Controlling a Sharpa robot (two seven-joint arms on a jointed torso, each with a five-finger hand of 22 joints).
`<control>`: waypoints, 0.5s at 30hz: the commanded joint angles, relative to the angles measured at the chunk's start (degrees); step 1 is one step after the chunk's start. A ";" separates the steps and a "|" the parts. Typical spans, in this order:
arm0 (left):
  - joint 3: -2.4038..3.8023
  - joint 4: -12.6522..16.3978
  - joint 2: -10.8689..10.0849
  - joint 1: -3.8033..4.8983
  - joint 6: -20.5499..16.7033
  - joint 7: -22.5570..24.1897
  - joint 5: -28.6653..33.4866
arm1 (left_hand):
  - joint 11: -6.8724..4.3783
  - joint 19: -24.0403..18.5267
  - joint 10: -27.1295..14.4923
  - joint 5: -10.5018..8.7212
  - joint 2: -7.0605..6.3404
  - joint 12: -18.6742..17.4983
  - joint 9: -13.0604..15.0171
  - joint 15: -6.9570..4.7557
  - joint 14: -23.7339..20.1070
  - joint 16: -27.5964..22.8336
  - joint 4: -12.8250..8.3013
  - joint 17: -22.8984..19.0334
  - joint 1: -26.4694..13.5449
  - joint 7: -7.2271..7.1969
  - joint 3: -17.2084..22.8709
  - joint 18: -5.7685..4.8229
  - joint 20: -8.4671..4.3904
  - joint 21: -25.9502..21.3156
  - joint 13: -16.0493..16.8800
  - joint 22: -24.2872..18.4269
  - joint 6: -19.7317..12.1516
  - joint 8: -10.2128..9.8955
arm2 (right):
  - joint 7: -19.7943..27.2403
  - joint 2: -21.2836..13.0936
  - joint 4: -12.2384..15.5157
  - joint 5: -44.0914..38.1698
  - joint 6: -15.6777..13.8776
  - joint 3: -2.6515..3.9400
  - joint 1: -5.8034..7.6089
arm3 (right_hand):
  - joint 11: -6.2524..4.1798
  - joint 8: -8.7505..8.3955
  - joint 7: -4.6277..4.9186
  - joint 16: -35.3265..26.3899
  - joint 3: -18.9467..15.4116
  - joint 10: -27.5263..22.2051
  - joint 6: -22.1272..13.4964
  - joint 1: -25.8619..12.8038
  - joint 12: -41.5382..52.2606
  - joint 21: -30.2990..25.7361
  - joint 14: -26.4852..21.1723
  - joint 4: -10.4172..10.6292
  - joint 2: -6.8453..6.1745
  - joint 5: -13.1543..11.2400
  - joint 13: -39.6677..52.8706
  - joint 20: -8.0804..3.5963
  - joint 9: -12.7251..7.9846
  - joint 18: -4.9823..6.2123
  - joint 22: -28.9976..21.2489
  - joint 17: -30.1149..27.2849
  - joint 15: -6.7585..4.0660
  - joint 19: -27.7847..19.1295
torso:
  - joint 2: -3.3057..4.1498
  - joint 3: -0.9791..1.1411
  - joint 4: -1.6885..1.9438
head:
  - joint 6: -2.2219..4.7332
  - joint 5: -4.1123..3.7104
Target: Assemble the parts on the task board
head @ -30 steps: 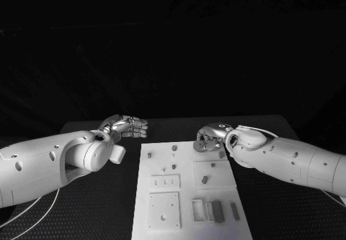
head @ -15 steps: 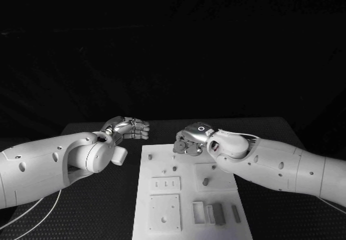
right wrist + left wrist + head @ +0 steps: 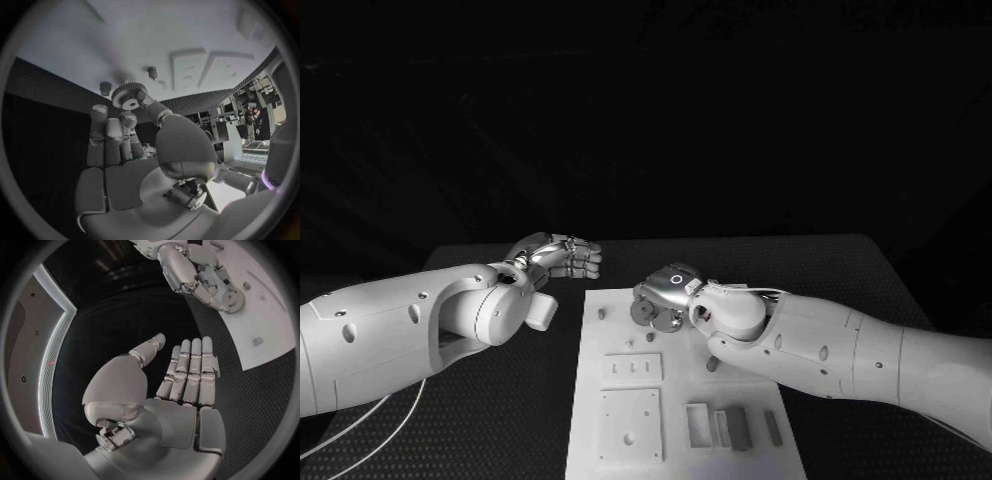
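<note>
The white task board lies in the middle of the table. My right hand hovers over the board's far left part and pinches a small toothed gear between thumb and finger. Near the gear, two short pegs stand in the board. My left hand stays off the board's far left corner, above the black table. Its fingers lie straight and side by side, thumb apart, holding nothing. The left wrist view shows the right hand over the board.
Near the board's front edge lie several upright rectangular parts. Two raised square plates sit on its left half. Black table surrounds the board on both sides.
My right hand has carried the gear leftward along the board's far end, from the right edge to above the left part. The left hand has stayed put.
</note>
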 commanded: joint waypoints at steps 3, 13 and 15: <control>0.04 -0.10 0.03 0.08 0.00 0.66 -0.18 | 0.44 -0.14 -0.11 -0.13 -0.46 -0.23 -0.07 -0.11 -0.35 -0.29 0.34 0.09 -0.24 0.02 0.01 0.98 0.16 -0.34 -0.02 0.09 -0.44 -0.36 | -0.20 0.58 -0.77 -1.97 0.07 -0.02 -0.18 | -0.39 1.17 -1.80 0.21 0.31 0.20 10.21 0.44 -0.28 0.33 0.22 -0.02 -0.38 0.38 -0.08 -0.47 1.52 1.07 1.01 -0.07 -0.35 0.07 | -0.03 0.09 -0.17 | -0.11 0.19; 0.05 -0.13 0.39 0.08 0.22 0.66 -0.18 | 0.45 -0.14 -0.11 -0.13 -0.46 -0.27 -0.06 -0.10 -0.36 -0.33 0.36 0.13 -0.25 0.03 0.00 0.99 0.17 -0.35 -0.01 0.11 -0.46 -0.36 | -0.19 1.62 -2.50 -2.22 0.14 -0.37 -0.24 | -0.40 1.17 -1.80 0.19 0.31 0.25 10.22 0.47 -0.32 0.33 0.25 -0.01 -0.40 0.38 -0.12 -0.49 1.56 1.07 1.00 -0.11 -0.37 0.10 | -0.06 0.08 -0.12 | -0.17 0.31; 0.05 -0.12 0.39 0.08 0.22 0.65 -0.17 | 0.45 -0.14 -0.12 -0.13 -0.46 -0.28 -0.06 -0.10 -0.36 -0.34 0.37 0.14 -0.26 0.03 -0.01 0.99 0.17 -0.35 -0.01 0.12 -0.47 -0.36 | -0.27 1.69 -2.67 -2.25 0.24 -0.44 -0.28 | -0.40 1.17 -1.80 0.18 0.30 0.26 10.21 0.47 -0.33 0.33 0.20 0.00 -0.41 0.38 -0.14 -0.49 1.56 1.07 1.00 -0.21 -0.37 0.11 | -0.06 0.09 -0.19 | -0.17 0.33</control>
